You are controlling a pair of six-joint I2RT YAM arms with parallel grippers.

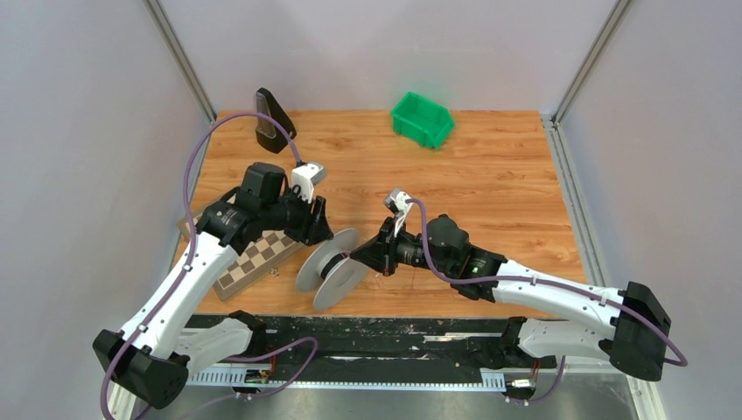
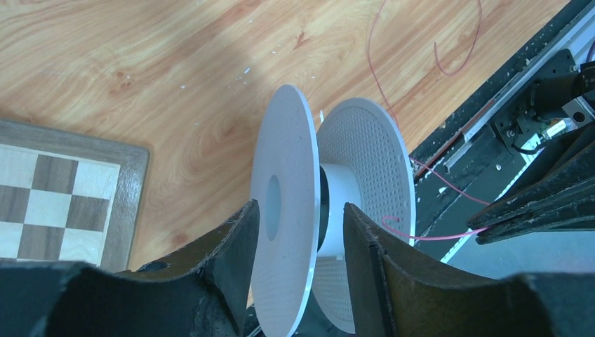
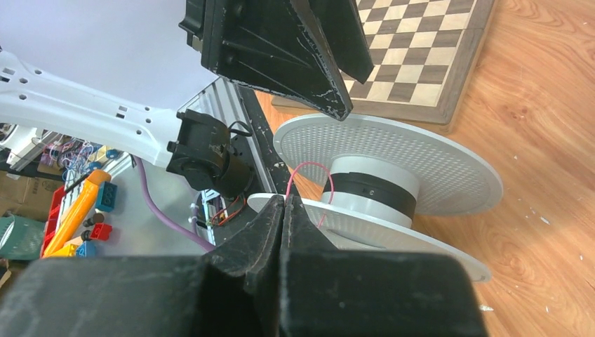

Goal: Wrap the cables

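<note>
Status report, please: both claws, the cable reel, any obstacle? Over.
Left claw open, astride one disc of reel. Right claw shut on pink cable. Chessboard beside reel, apart.

A light-brown wood-grain tabletop [image 1: 507, 175] fills the middle, closed in by plain pale grey walls [image 1: 385, 44] at 9, 12 and 3 o'clock. Thin aluminium corner posts [image 1: 179, 57] rise at 11 and 1 o'clock; a scuffed black strip [image 1: 385, 337] edges the table at 6 o'clock, under soft even light.

cables [image 3: 310, 164]: thin pink strand, looped off hub; reel [image 1: 332, 269]: grey, two discs, standing on edge
</note>
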